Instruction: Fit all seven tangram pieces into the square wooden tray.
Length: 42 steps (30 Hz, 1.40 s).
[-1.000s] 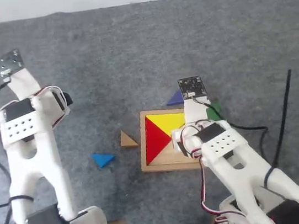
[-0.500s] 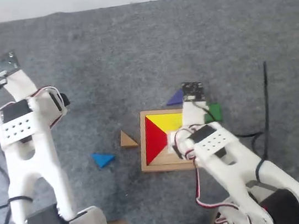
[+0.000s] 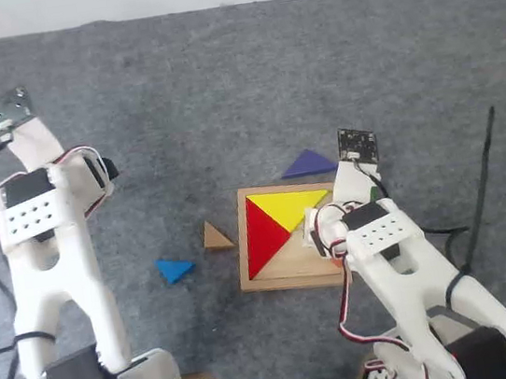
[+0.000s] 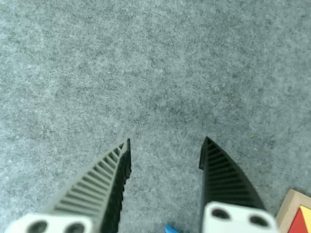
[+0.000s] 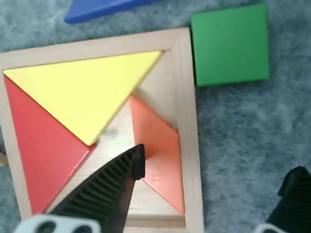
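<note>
Grey felt table (image 3: 219,81) carries the wooden tray (image 3: 275,279), partly under the right gripper (image 5: 217,169). Green square (image 5: 229,44) and dark blue triangle (image 3: 308,164) lie just beyond its tips — brown triangle (image 3: 214,236) and light blue triangle (image 3: 174,269) past the tray's far side.

Right gripper (image 5: 217,162) spread wide, astride one wall of the wooden tray (image 5: 187,121). At one fingertip (image 5: 126,170), inside the tray: orange piece (image 5: 158,155), flush against that wall. Ahead of that finger: yellow triangle (image 5: 82,92), edge to edge with red triangle (image 5: 39,155) alongside it. Farther ahead, outside the tray, on grey carpet (image 5: 233,126): green square (image 5: 230,44), blue piece (image 5: 102,8).
</note>
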### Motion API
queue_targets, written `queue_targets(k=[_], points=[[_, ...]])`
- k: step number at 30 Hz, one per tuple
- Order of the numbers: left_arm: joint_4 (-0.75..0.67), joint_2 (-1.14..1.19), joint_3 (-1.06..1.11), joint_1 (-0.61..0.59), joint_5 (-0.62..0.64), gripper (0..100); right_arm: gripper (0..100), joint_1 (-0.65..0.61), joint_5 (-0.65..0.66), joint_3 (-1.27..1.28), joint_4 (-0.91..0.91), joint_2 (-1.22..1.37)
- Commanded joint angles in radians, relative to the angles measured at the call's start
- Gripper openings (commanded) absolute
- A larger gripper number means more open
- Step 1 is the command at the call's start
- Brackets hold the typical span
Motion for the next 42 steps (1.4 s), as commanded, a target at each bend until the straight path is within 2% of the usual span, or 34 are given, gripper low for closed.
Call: queue_targets(k=[1, 11, 15, 23, 25, 32, 37, 42], points=[[-0.023, -0.017, -0.005, -0.003, -0.009, 23, 43.1, 0.015, -0.011, -0.029, 0.002, -0.039], [-0.023, -0.017, -0.004, -0.005, -0.009, 23, 43.1, 0.019, -0.006, -0.034, 0.077, -0.150], [-0.023, -0.017, -0.004, -0.005, -0.009, 23, 43.1, 0.084, -0.006, -0.026, 0.074, -0.208], [-0.018, -0.017, -0.004, -0.005, -0.008, 23, 43.1, 0.094, -0.003, -0.029, 0.047, -0.058], [-0.018, -0.017, -0.004, -0.005, -0.008, 23, 43.1, 0.093, 0.034, -0.029, 0.048, -0.019], [-0.021, -0.017, -0.004, -0.005, -0.006, 23, 43.1, 0.091, 0.066, -0.029, 0.145, -0.033], [-0.021, -0.017, -0.004, -0.005, -0.008, 23, 43.1, -0.039, 0.066, -0.029, 0.130, -0.031], [-0.021, -0.017, -0.004, -0.006, -0.008, 23, 43.1, -0.150, 0.064, -0.028, 0.018, -0.031]])
